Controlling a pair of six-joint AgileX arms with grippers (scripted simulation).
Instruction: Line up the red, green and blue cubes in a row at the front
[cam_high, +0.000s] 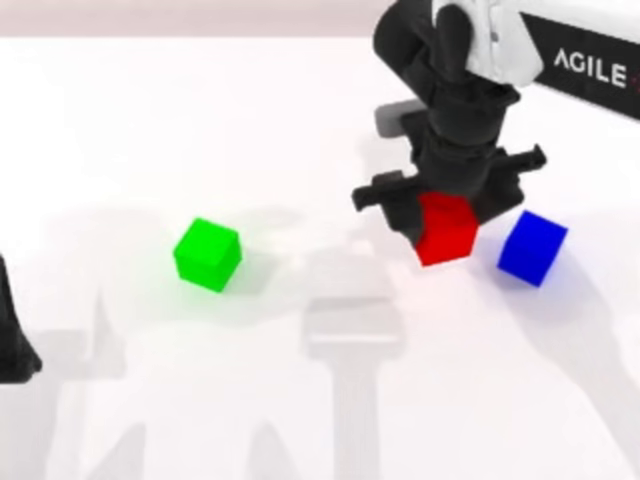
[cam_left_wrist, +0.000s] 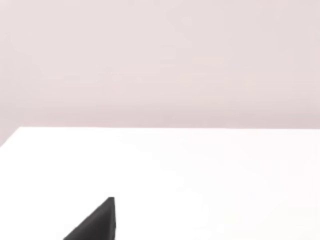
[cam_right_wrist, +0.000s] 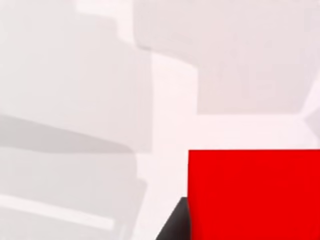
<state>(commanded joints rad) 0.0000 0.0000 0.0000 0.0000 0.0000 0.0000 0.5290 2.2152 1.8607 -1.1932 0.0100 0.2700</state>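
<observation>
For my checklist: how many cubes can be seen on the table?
3. The green cube lies left of centre, alone. The red cube is between the right gripper's fingers. The blue cube sits just right of it. None seems hidden.

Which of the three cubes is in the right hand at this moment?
The red cube, held in the right hand. The blue cube sits free beside it; the green cube is farther left.

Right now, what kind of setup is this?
Looks like a rendered tabletop test scene: a bare white table, three plain cubes, red cube, green cube, blue cube, and the right gripper on the red one.
</observation>
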